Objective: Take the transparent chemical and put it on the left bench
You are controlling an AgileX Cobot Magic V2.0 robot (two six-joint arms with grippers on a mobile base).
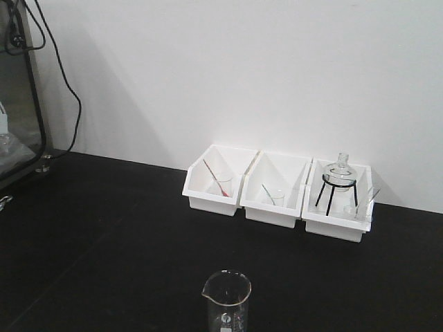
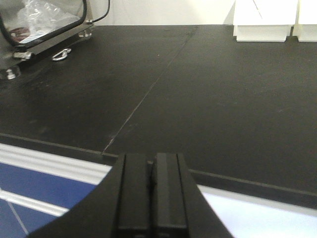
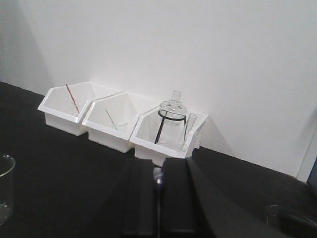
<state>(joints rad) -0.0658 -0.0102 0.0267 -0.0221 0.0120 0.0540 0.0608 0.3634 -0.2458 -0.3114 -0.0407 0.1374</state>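
The transparent chemical, a clear glass beaker (image 1: pixel 226 301) with a pour lip and white scale marks, stands upright on the black bench (image 1: pixel 104 228) near its front edge. Its side also shows at the left edge of the right wrist view (image 3: pixel 5 188). My left gripper (image 2: pixel 151 161) is shut and empty, hovering over the bench's blue-and-white front edge (image 2: pixel 44 173). My right gripper (image 3: pixel 157 168) is shut and empty, above the benchtop, pointing at the bins, with the beaker well to its left. Neither gripper shows in the front view.
Three white bins (image 1: pixel 277 190) stand in a row at the back wall: two hold small beakers with thin rods, and the right one holds a round flask on a black wire stand (image 1: pixel 338 181). A glass-fronted cabinet with cables (image 1: pixel 17 90) stands at the far left.
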